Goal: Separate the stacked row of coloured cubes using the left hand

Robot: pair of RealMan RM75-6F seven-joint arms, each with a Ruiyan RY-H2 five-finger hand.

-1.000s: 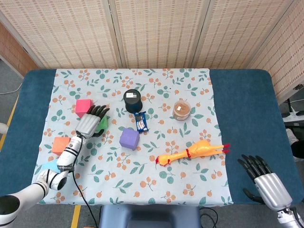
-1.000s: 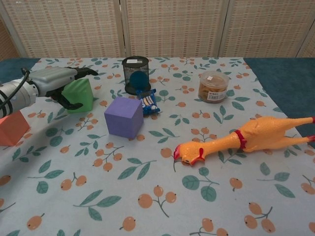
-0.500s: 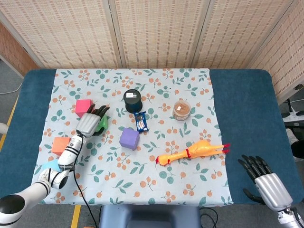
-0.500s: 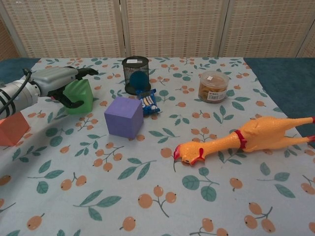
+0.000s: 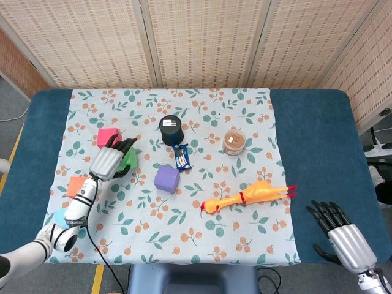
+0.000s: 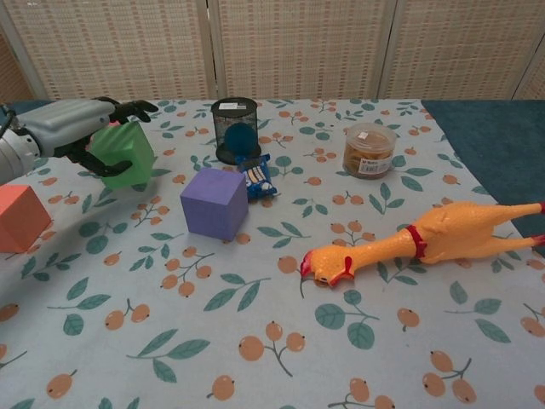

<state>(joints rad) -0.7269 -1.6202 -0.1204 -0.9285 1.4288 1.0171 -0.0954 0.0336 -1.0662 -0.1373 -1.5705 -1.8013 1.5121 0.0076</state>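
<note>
We had the left hand [image 6: 72, 128] wrapped around the green cube [image 6: 124, 153], tilted and seemingly clear of the tabletop [image 6: 281, 358] at the left of the chest view. The pink cube [image 5: 107, 136] lay just above it in the head view, the orange cube [image 6: 19, 218] below-left. We judged the carry underway; next we needed a free spot apart from the others to set it down. The right hand [image 5: 343, 236] hung idle, fingers spread.

The left hand [image 5: 108, 162] hides most of the green cube [image 5: 130, 158] from overhead.
</note>
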